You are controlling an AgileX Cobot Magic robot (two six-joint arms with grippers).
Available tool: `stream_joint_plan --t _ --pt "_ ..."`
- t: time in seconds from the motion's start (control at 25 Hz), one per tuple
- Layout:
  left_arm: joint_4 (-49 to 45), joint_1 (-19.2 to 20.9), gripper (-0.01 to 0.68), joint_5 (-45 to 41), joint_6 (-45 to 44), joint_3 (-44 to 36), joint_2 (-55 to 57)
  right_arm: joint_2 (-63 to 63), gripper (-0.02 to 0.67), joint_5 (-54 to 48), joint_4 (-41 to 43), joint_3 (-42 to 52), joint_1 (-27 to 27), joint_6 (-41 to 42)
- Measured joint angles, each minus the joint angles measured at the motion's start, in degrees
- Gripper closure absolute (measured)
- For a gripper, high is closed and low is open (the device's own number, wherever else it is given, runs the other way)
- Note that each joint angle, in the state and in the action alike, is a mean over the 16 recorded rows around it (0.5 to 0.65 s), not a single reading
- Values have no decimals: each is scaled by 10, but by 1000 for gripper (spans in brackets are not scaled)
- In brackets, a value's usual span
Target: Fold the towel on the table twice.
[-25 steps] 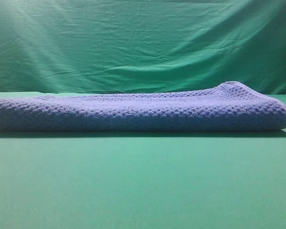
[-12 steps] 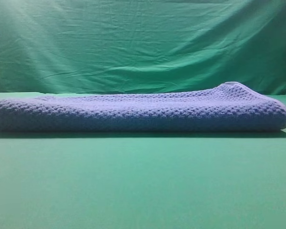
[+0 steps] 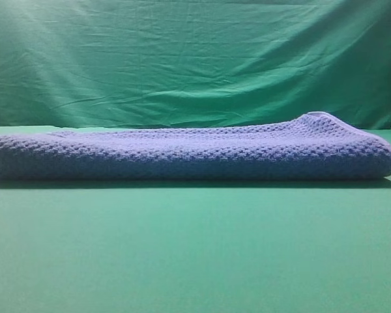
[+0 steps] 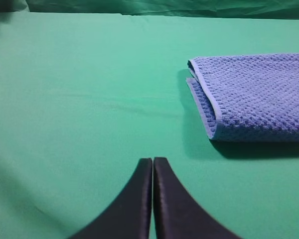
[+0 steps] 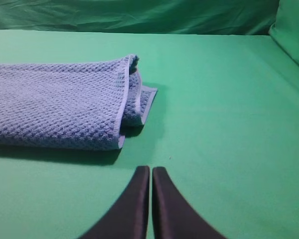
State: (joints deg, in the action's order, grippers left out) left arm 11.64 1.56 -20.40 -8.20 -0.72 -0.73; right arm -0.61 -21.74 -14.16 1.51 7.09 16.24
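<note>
On the table (image 3: 195, 254), a broad flat surface of smooth bright green cloth: the towel (image 3: 189, 154), blue-grey, waffle-knit, lying folded in stacked layers, long axis running left to right across the exterior high view, nearly edge to edge of the picture, rounded fold facing the camera, far right corner humped slightly higher with a thin pale hem showing. Behind it, hanging upright, a wrinkled green backdrop cloth (image 3: 195, 59). From the left wrist view: towel's left short end at upper right, layered edges with pale hem pointing left, lower layer peeking out a little beyond the upper. Below, the left gripper (image 4: 153, 164), black jaws pressed flat together, grasping nothing, apart from the towel, over bare green cloth. From the right wrist view: towel's right short end at left of picture, upper layer curled over, a lower corner jutting out to the right. The right gripper (image 5: 150, 172) likewise clenched on nothing, black jaws touching, near the towel's end but clear of it. No brand, label or readable writing anywhere.
</note>
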Motion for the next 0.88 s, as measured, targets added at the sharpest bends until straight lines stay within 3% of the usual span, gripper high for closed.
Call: stream_joint_plan --t 0.88 --pt "0 0 673 0 0 0 0 0 649 0 0 0 0 0"
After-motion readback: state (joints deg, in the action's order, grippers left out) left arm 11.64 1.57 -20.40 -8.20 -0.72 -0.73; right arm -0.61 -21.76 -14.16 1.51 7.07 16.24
